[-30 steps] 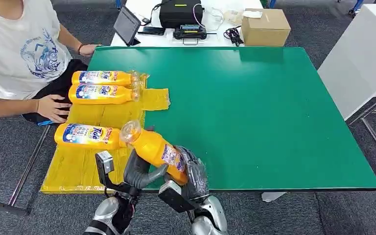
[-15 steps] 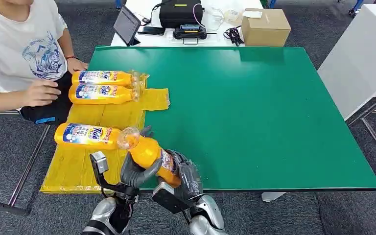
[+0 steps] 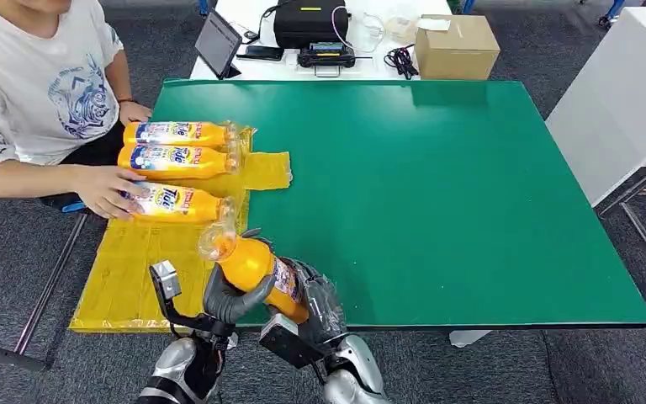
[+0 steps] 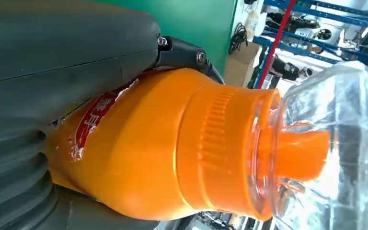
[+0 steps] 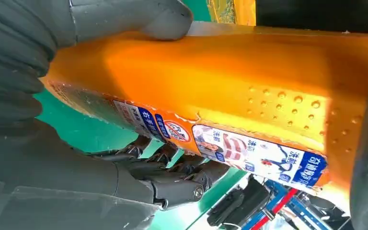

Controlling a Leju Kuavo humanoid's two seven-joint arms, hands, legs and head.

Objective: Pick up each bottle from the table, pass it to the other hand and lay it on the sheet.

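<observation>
An orange Tide bottle (image 3: 256, 265) with a clear cap is held above the table's near edge by both my hands. My left hand (image 3: 234, 296) wraps its neck end from the left, and my right hand (image 3: 321, 305) grips its base end from the right. The left wrist view has the bottle's shoulder and clear cap (image 4: 326, 148) close up, with my thumb over the body. In the right wrist view my fingers curl around the bottle body (image 5: 230, 86). Three more orange bottles (image 3: 177, 160) lie side by side on the yellow sheet (image 3: 135, 278).
A person sits at the left, one hand (image 3: 109, 189) on the nearest lying bottle (image 3: 177, 202). Beyond the green table (image 3: 437, 185) stand a tablet (image 3: 217, 42), a black case (image 3: 309, 21) and a cardboard box (image 3: 456, 46). A white cabinet (image 3: 631, 101) is at the right.
My left hand has closed around the bottle that the right hand holds, and the bottle has sunk slightly toward me. The person slid the third lying bottle up beside the other two.
</observation>
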